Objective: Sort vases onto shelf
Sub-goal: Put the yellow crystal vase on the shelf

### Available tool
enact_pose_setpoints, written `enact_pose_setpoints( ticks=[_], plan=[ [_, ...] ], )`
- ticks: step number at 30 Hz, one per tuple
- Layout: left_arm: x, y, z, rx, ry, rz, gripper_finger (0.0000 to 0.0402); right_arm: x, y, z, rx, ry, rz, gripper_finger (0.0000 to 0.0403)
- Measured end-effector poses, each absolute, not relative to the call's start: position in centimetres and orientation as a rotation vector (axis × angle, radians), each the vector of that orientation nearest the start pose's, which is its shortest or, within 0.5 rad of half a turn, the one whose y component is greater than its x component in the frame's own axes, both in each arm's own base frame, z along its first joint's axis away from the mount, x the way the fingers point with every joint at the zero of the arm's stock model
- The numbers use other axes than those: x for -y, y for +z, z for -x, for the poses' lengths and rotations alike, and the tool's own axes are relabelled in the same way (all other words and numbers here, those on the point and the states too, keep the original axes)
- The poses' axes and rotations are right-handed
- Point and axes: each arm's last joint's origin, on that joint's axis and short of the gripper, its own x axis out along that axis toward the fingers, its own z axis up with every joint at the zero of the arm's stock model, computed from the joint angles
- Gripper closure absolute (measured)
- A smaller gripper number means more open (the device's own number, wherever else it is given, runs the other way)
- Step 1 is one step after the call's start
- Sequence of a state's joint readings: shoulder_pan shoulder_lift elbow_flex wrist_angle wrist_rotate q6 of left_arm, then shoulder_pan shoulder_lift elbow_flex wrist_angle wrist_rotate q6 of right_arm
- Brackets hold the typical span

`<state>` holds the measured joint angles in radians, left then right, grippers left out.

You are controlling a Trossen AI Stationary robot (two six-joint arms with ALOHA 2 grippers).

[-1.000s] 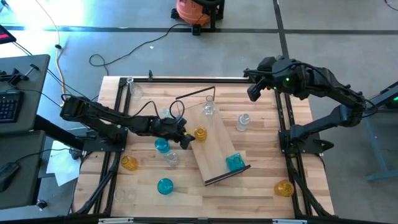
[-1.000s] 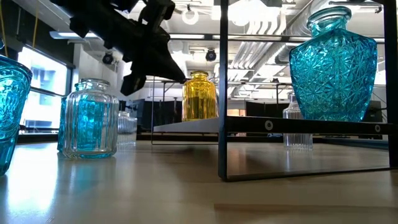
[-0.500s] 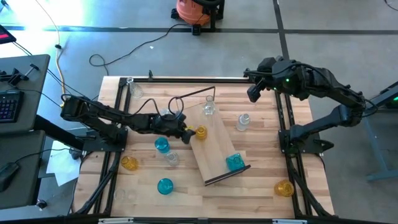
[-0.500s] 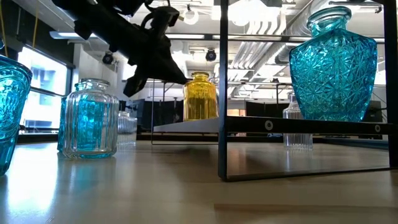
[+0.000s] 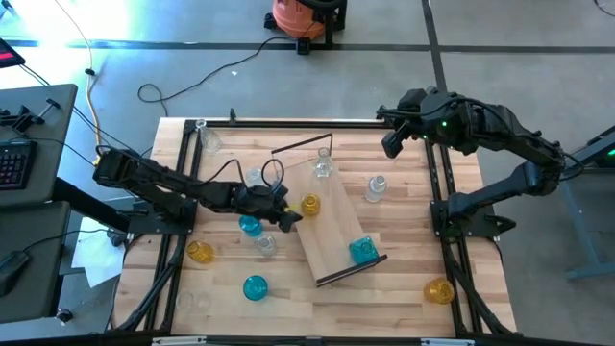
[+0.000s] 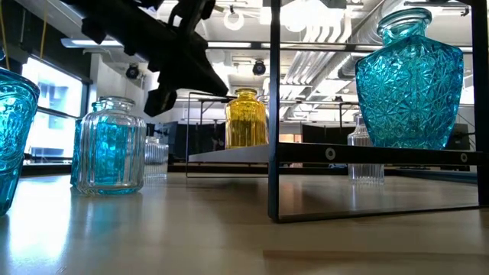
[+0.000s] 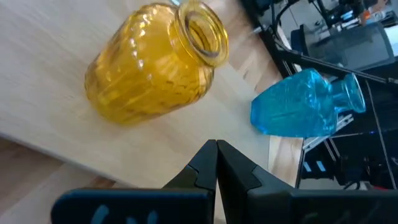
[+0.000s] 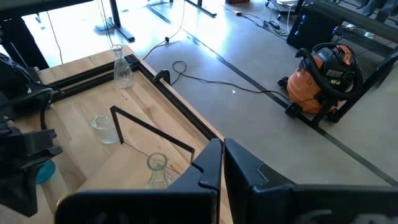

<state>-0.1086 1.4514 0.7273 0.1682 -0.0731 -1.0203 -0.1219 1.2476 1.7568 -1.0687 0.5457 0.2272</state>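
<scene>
My left gripper [image 5: 291, 217], jaws clenched on nothing, hovers just beside the amber-yellow ribbed glass vase [image 5: 309, 205] on the light-wood plank shelf [image 5: 338, 231] (right gripper [image 5: 391, 146] also clenched, well apart).

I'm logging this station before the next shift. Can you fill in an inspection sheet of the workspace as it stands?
Surface: pale wood table, framed by dark rails.
Job's things: shelf lies diagonally mid-table, carrying a yellow vase, a blue vase and a clear vase; other vases stand scattered on the table.
Clutter: nothing seen.
Claws: left claw shut, empty, beside the yellow vase at the shelf's edge; right claw shut, empty, at the table's far right corner.
Cables: black cable on the floor.
Surroundings: orange vacuum; desk with keyboard.
</scene>
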Motion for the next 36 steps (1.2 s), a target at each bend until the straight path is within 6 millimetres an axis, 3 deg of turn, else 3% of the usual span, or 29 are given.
enact_pose_setpoints(
  ticks=[7, 22, 36],
  plan=[
    [2.8, 18.7, -29.1, -0.57, 0.328, 0.908, 0.0399, 3.9, 47.7, -19.6, -0.475, -0.709, -0.094, 0.0403],
    [1.9, 16.0, -31.4, -0.533, 0.294, 0.937, 0.0399, 3.9, 47.8, -19.7, -0.46, -0.703, -0.099, 0.0403],
    [-1.2, 16.4, -31.7, -0.503, 0.261, 0.901, 0.0399, 3.9, 47.9, -19.8, -0.447, -0.698, -0.102, 0.0403]
  ],
)
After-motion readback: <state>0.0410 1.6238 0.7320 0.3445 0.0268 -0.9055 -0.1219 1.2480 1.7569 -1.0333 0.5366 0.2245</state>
